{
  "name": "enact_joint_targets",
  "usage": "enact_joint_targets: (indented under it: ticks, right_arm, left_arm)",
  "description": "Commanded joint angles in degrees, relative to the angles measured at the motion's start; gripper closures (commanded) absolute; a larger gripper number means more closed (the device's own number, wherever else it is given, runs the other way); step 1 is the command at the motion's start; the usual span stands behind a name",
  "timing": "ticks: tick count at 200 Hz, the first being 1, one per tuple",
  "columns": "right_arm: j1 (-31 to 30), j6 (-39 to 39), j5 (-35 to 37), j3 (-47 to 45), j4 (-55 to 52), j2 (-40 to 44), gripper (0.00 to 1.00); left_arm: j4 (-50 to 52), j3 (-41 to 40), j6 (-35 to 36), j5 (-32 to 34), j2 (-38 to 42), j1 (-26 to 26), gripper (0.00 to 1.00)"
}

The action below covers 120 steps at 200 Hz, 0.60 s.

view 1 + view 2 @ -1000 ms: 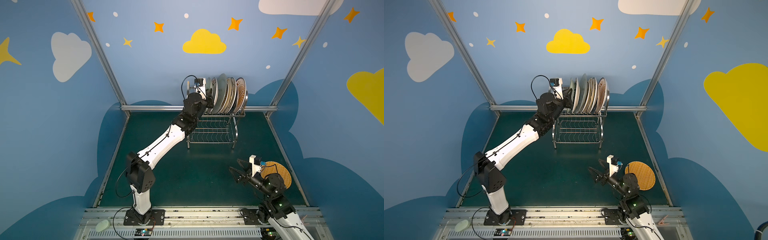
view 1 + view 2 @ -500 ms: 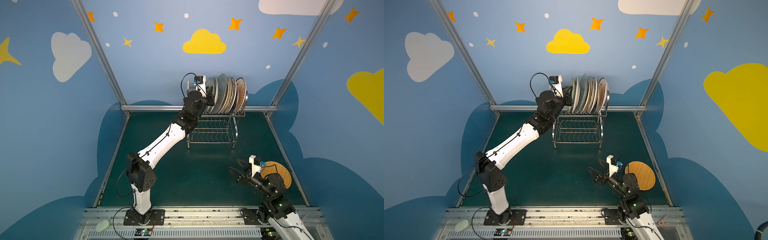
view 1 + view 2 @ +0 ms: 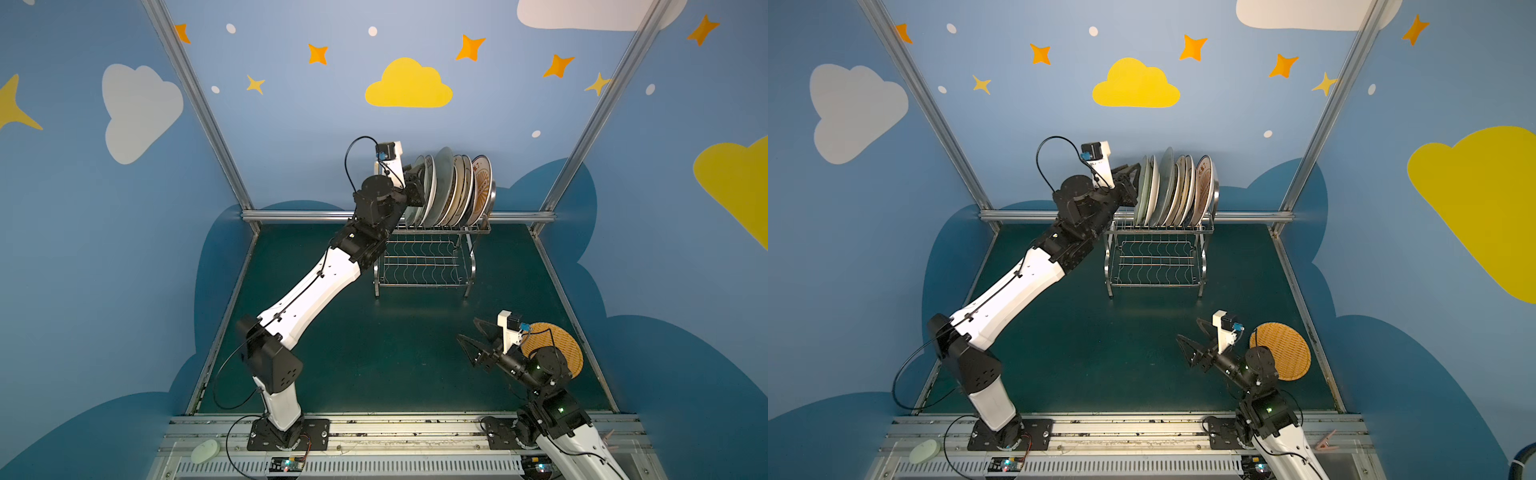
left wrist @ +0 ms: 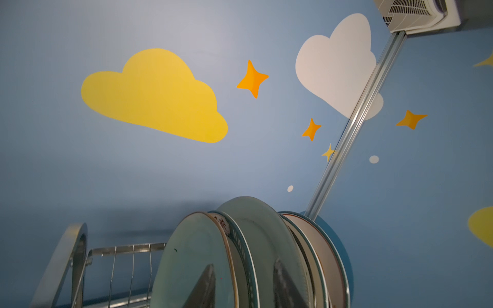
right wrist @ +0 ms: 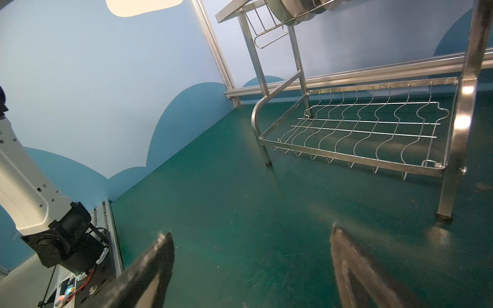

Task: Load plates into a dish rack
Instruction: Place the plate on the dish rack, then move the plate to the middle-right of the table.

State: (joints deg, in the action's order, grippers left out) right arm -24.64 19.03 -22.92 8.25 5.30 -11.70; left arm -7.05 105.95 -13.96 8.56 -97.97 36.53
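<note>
Right fingers [image 5: 149,272]: wide apart, hovering above the green surface [image 3: 374,353]. Orange woven plate [image 3: 559,347] lies flat on the surface just beside that arm. Rack [image 3: 424,266] stands toward the far wall; its top shelf carries a row of plates [image 3: 446,187] on edge. Left fingers [image 4: 206,288] sit by the end plate; whether any rim is between them, pinched or merely straddled, cannot tell.
</note>
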Motion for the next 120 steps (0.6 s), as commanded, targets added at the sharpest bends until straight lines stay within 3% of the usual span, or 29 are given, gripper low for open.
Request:
enact_joint_targets:
  ticks: [1,11,22,68,102,120]
  right_arm:
    - [-0.40,-0.81,0.27,1.50,-0.22,0.12,0.11]
    - [-0.44,-0.98,-0.01,1.50,-0.24,0.19,0.11]
    - [-0.49,-1.12,-0.34,1.47,0.04,0.44,0.11]
    - [-0.80,-0.99,-0.11,1.15,1.24,-0.97,0.11]
    - [-0.77,2.74,9.17,1.55,1.29,-2.14,0.10]
    - [-0.75,3.40,16.56,6.04,-7.05,-2.25,0.10]
  left_arm:
    - [-0.19,-6.41,-6.89,-3.61,8.17,-1.38,0.46]
    - [-0.85,-11.60,-8.98,-4.78,12.10,-1.69,0.28]
    - [-1.69,-17.71,-10.92,-6.45,16.96,-2.05,0.01]
    - [10.20,-37.81,-16.40,-9.67,39.29,-2.97,0.00]
    - [19.03,-51.11,-15.77,-13.19,56.22,-3.09,0.00]
    - [24.89,-56.20,-14.75,-13.98,63.39,-3.05,0.00]
